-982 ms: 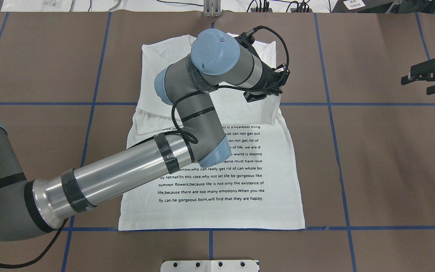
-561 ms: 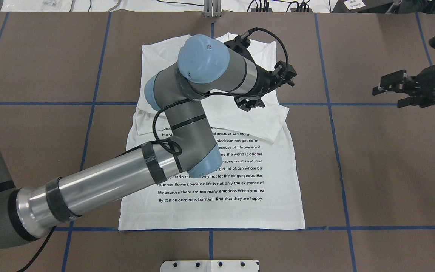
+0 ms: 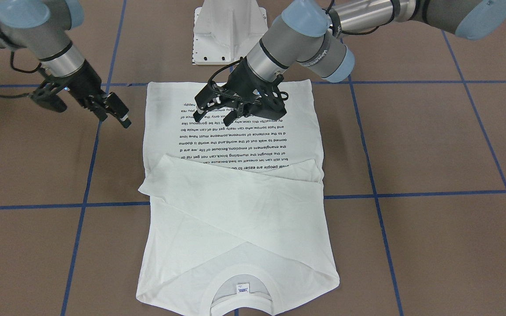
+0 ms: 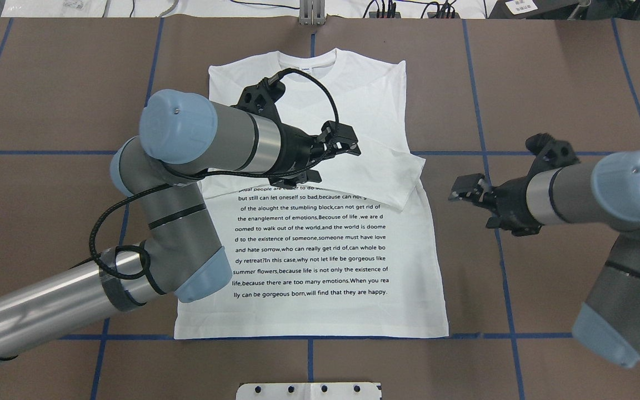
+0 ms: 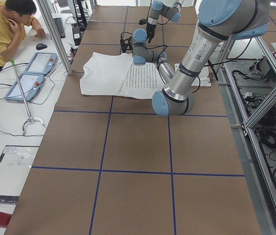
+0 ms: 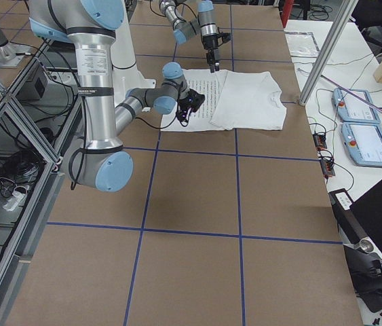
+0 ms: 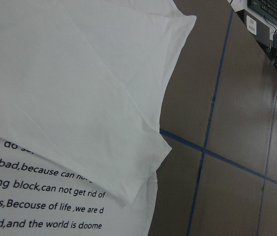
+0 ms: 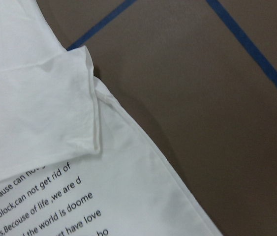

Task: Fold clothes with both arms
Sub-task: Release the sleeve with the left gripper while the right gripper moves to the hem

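Observation:
The white T-shirt [image 4: 409, 278] lies flat on the brown table with the text side up and the collar [image 4: 311, 61] at the far end. Both sleeves are folded across the chest, and one cuff [image 4: 403, 180] sticks out past the shirt's right edge. My left gripper [image 4: 331, 158] is open and empty, hovering over the chest above the text block. It also shows in the front-facing view [image 3: 214, 115]. My right gripper [image 4: 473, 208] is open and empty, just off the shirt's right edge near that cuff [image 8: 86, 98]. No fingers show in either wrist view.
The white pedestal base [image 4: 309, 390] stands at the near table edge by the shirt's hem. Blue tape lines [image 4: 486, 166] grid the table. A seated operator [image 5: 15, 24] and two tablets [image 5: 35, 73] are at a side desk beyond the collar end.
My left arm pulled back from the shirt's far right shoulder to the chest, gripper empty. The sleeve cuff now lies flat across the chest. My right arm came in from the right edge to the shirt's side.

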